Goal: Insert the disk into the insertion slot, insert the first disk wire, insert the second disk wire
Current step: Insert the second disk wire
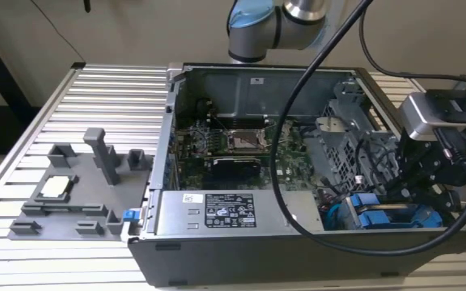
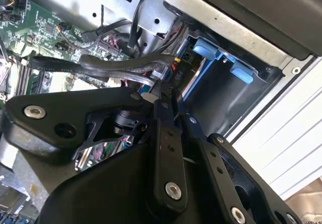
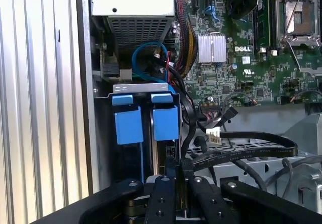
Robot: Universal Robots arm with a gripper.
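A: Where is the hand (image 2: 168, 100) right now?

B: Down inside the open computer case (image 1: 257, 257), at the drive bay by the corner on the exterior view's right. In the second wrist view its two black fingers (image 2: 163, 148) come together to a narrow tip right at the rear edge of the disk (image 2: 193, 75). They look nearly closed there, with something small and pale pinched at the tip, likely a wire connector, though I can't make it out for sure.

A: And the disk itself?

B: It sits in the insertion slot (image 3: 141, 88). In the first wrist view you see the two blue tabs of its carrier (image 3: 165, 123) standing side by side in the bay, beneath a metal bracket. In the exterior view the blue carrier (image 1: 387, 215) shows low in the case, just beside the grey power-supply box (image 1: 233, 212).

A: So the first step looks done?

B: I judge so: the disk is housed, not in the hand. The work now is at the wires. A bundle of black cables (image 3: 241, 148) runs from the board toward the hand, and the tip is at the disk's connector edge.

A: Are any wires seated?

B: I can't tell; the fingers hide the connectors.

A: Anything else about?

B: A grey fixture tray (image 1: 71, 194) rests on the ribbed surface (image 1: 95, 103), right beside the case.
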